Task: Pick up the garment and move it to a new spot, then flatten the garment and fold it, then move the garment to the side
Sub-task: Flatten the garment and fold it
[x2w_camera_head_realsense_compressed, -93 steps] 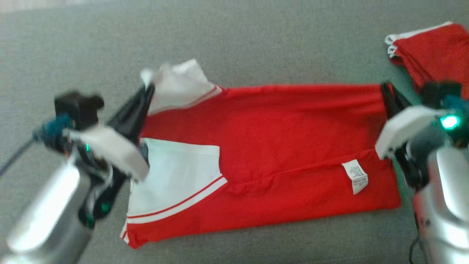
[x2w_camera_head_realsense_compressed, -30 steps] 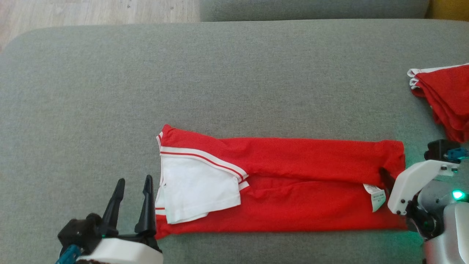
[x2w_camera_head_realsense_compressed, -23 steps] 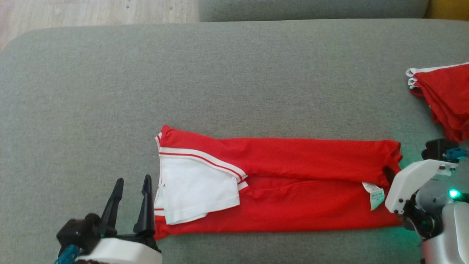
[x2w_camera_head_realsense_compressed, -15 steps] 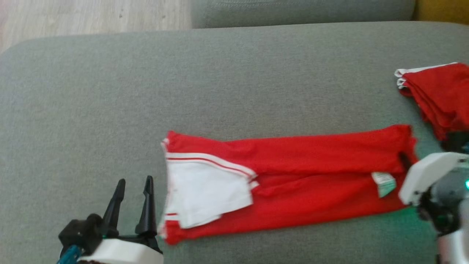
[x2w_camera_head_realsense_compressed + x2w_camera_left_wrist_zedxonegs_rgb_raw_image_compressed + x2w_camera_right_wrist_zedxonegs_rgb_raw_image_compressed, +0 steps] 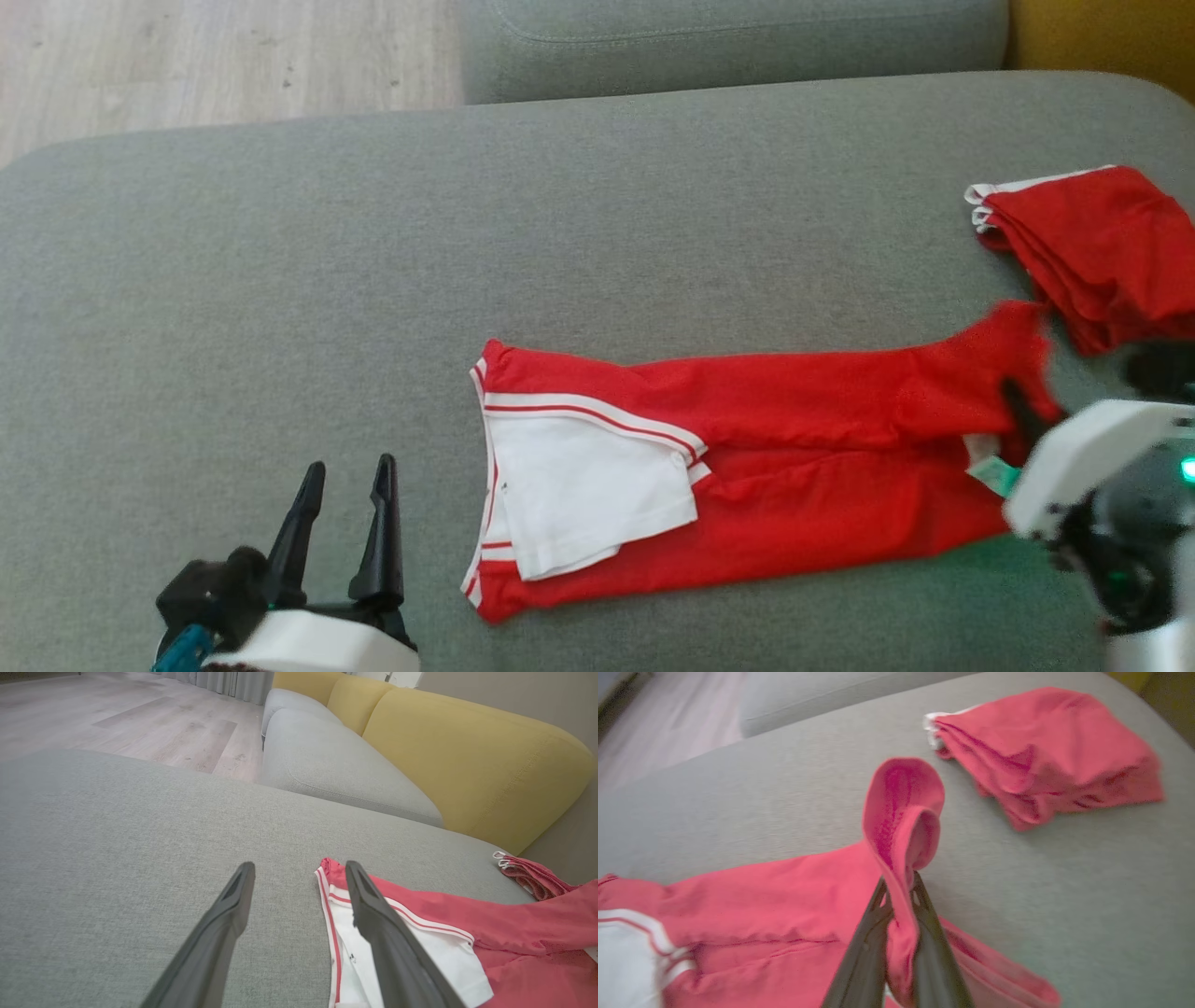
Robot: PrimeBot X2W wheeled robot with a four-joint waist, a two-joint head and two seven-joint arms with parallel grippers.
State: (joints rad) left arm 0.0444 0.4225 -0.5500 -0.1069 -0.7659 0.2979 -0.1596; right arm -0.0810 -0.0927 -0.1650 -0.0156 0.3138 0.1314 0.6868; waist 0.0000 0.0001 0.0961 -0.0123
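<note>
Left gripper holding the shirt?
No, the left gripper is open and empty, beside the shirt with bare cushion between them.

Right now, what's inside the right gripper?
A raised fold of the red garment, at its end near the folded red stack; the right gripper is shut on it. The fold hides the fingers' inner faces, so how many layers are pinched can't be seen.

Soft daylight, motion-blurred right side

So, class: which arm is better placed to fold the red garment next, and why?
Probably right. The right gripper is shut on the garment, its end raised; the left gripper hangs open beside the other end.
</note>
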